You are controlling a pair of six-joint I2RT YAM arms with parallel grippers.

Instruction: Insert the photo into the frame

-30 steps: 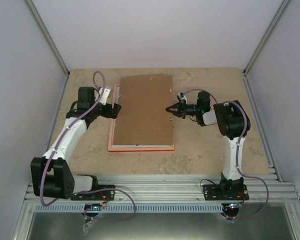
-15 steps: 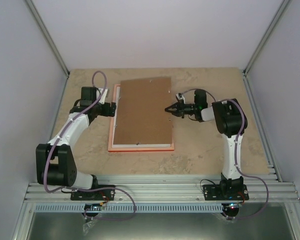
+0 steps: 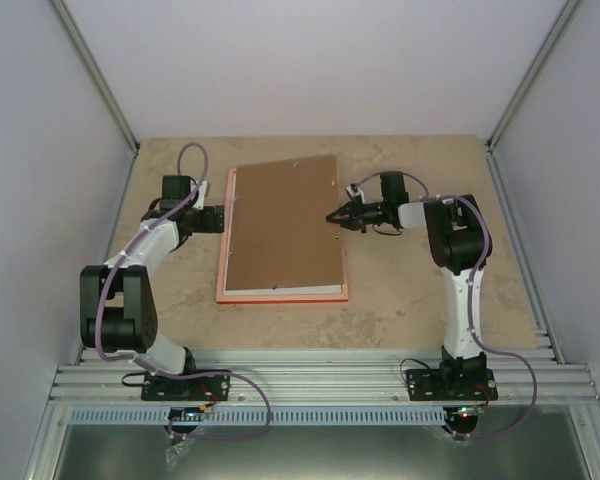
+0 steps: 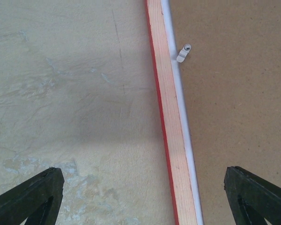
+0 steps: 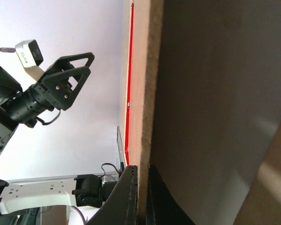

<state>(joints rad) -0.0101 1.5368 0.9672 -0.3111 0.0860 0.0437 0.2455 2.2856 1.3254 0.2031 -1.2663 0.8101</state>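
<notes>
**Top external first: board pinched at the frame's right rail, left jaws free at the left rail**

Top external: the frame (image 3: 280, 295) lies back-up, long axis running away from the arm bases. The backing board (image 3: 285, 225) sits over the frame, skewed, with its far edge slanting against the frame's line. The right gripper (image 3: 340, 216) is at the frame's right rail, fingers pressed together on the board's right edge. The left gripper (image 3: 223, 218) is just outside the frame's left rail, spread, holding nothing. A white strip shows inside the frame's near rail. My read is that it's the photo (image 3: 280, 288), in the frame under the board. The print face is hidden, so unconfirmed.

Left wrist: fingers (image 4: 30, 199) are wide apart with the frame's left rail between them, touching nothing. The same white strip runs along the rail's inner side, and a turn clip (image 4: 183, 52) sits at the board's edge there.

Right wrist: both fingers clamp the board's thin edge. The board looks tilted up off the frame on this side. The frame's red front edge shows beside it.

Judgement: the next move turns on the board's right edge versus the frame's right rail. Only the right arm has a hold. The left arm is nearer the left rail and could steady it.
</notes>
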